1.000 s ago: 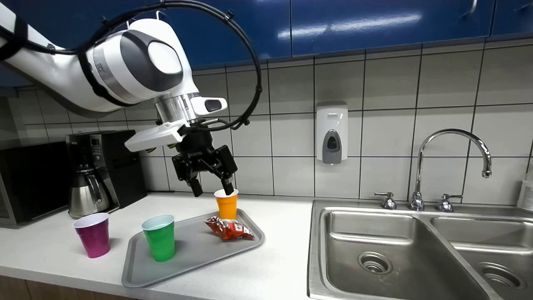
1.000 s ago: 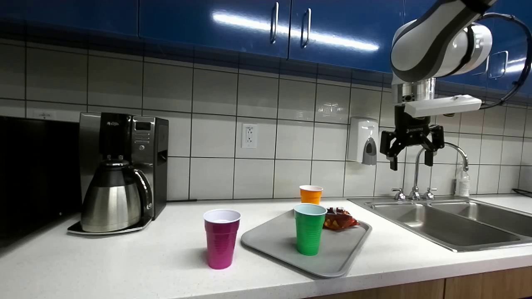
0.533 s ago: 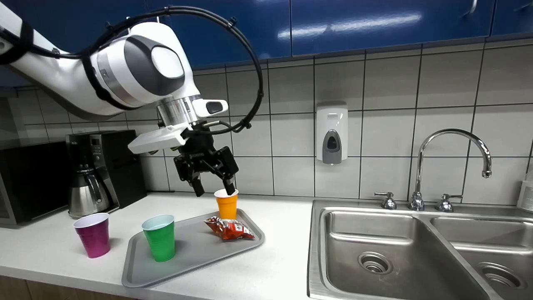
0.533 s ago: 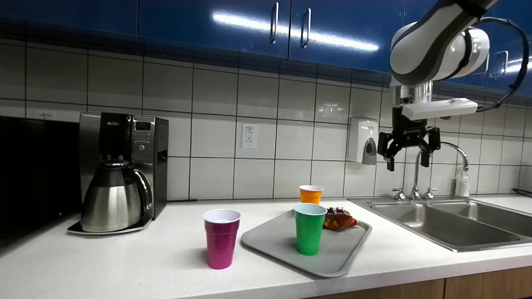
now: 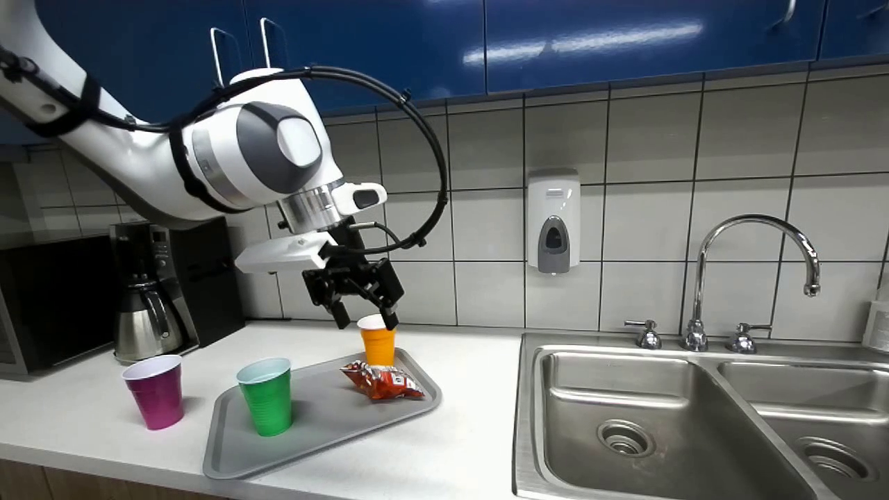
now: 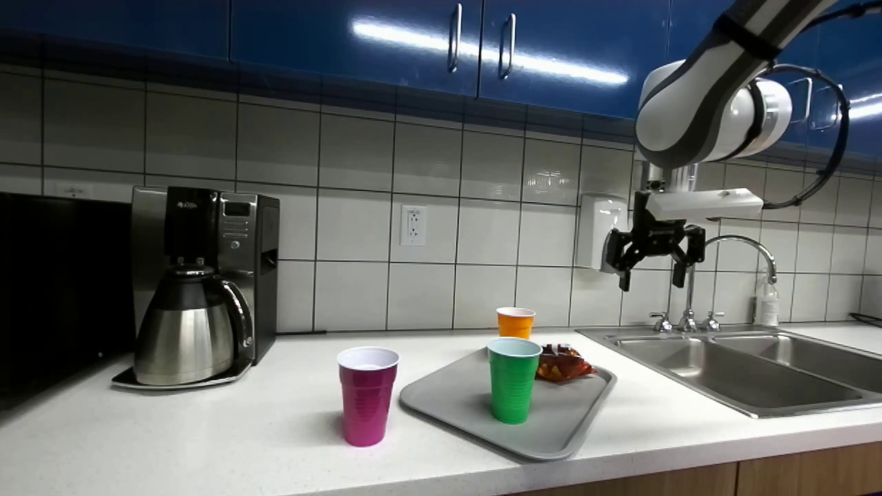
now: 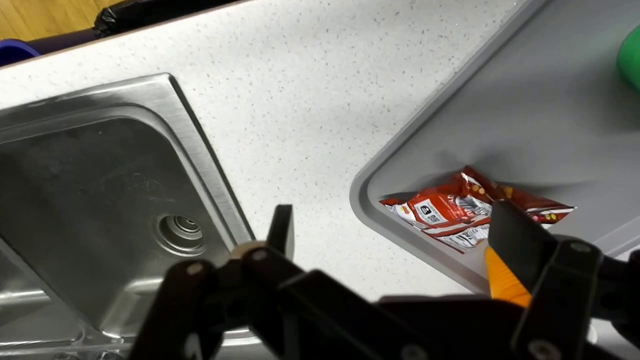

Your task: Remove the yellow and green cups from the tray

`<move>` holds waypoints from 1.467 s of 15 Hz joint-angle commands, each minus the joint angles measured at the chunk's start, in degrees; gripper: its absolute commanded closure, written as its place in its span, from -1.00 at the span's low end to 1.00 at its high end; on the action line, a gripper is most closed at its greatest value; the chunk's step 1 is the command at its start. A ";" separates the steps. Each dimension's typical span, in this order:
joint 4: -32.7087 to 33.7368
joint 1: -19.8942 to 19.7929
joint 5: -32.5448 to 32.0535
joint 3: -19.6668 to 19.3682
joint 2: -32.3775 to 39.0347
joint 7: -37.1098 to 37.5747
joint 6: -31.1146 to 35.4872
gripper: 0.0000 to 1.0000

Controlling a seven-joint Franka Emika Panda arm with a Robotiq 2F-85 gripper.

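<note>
The gripper (image 6: 652, 280) is in midair, jaws spread wide, over a white speckled counter (image 7: 300, 125). Steel sink (image 5: 527, 417) to one side of it, grey tray (image 5: 323, 413) to the other. The orange-yellow cup (image 5: 378, 347) and the green cup (image 5: 268, 399) are standing on that tray, orange one nearer the gripper. Tiled wall (image 6: 351, 227) and soap dispenser (image 5: 553, 208) behind it, blue cabinets (image 6: 358, 69) higher up, coffee maker (image 6: 196, 296) way off past the tray.

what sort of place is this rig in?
Likely a kitchen, perhaps a shared workplace one: there's a double steel sink, a coffee maker and a wall-mounted soap dispenser.
</note>
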 commanded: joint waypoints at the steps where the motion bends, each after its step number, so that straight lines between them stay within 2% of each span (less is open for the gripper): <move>1: 2.48 -1.32 -1.39 0.78 5.32 2.26 4.58 -1.00; 6: 6.13 -1.42 -1.77 0.71 11.84 3.41 9.65 -1.00; 18: 17.66 1.85 -0.48 -1.45 25.48 3.29 13.48 -1.00; 22: 21.66 4.08 -0.41 -2.33 31.12 4.48 15.64 -1.00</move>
